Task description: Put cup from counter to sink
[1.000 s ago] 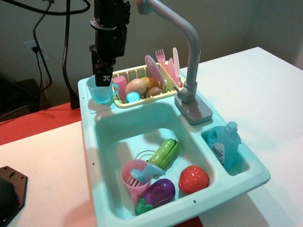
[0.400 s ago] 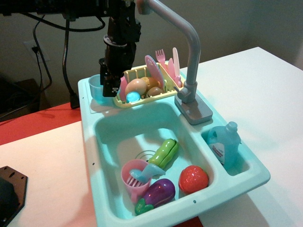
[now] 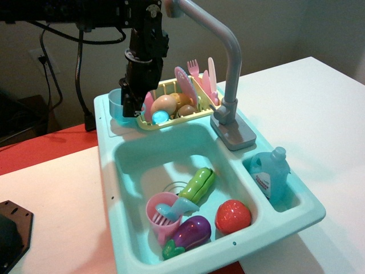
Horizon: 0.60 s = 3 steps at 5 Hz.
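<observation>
1. Since a second ago, my claw (image 3: pixel 130 104) has slid from directly over the cup (image 3: pixel 117 106) toward the yellow dish rack (image 3: pixel 171 103), and the cup has barely moved on the counter (image 3: pixel 114 128).
2. Only one view is given. In it the light-blue cup stands upright at the counter's back left corner, just beside my claw on its left; whether they touch I cannot tell.
3. Against the frame of a moment ago, little differs: my claw sits about where it was, a shade lower.
4. Seen edge-on and dark, my fingers hide their gap, so I cannot tell whether they are spread or pressed together; nothing visibly hangs from them.
5. Below, the sink (image 3: pixel 137 157) holds a pink cup (image 3: pixel 162 217), a green vegetable (image 3: pixel 198 184), a purple eggplant (image 3: pixel 191 231) and a red fruit (image 3: pixel 232 216).
</observation>
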### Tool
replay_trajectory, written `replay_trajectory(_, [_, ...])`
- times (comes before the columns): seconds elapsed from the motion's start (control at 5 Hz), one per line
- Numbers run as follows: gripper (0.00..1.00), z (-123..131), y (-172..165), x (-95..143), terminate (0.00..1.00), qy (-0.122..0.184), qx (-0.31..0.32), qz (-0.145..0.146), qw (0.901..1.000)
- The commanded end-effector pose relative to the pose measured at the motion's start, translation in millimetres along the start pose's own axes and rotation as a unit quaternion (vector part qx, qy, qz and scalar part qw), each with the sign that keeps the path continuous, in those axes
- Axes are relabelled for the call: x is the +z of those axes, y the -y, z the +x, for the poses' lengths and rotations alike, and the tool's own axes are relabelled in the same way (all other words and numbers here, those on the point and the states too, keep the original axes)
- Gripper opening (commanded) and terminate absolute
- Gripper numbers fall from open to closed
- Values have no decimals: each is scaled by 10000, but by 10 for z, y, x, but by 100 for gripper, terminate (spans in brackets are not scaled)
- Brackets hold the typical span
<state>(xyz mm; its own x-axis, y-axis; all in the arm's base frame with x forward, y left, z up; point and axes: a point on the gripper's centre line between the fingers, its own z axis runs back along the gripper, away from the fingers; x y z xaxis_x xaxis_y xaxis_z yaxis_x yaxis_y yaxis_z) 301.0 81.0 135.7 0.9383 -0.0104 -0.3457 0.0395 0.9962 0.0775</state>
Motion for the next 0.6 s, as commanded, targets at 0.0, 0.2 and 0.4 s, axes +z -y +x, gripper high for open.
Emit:
replay_trajectory(0.0, [0, -64, -19, 172, 0, 348, 128, 64, 9993])
replay_trajectory(0.2, [0, -27, 2, 261, 0, 462, 80, 112, 9988])
replay_trajectory(0.4, [0, 28, 108, 447, 0, 687, -50, 183, 9975])
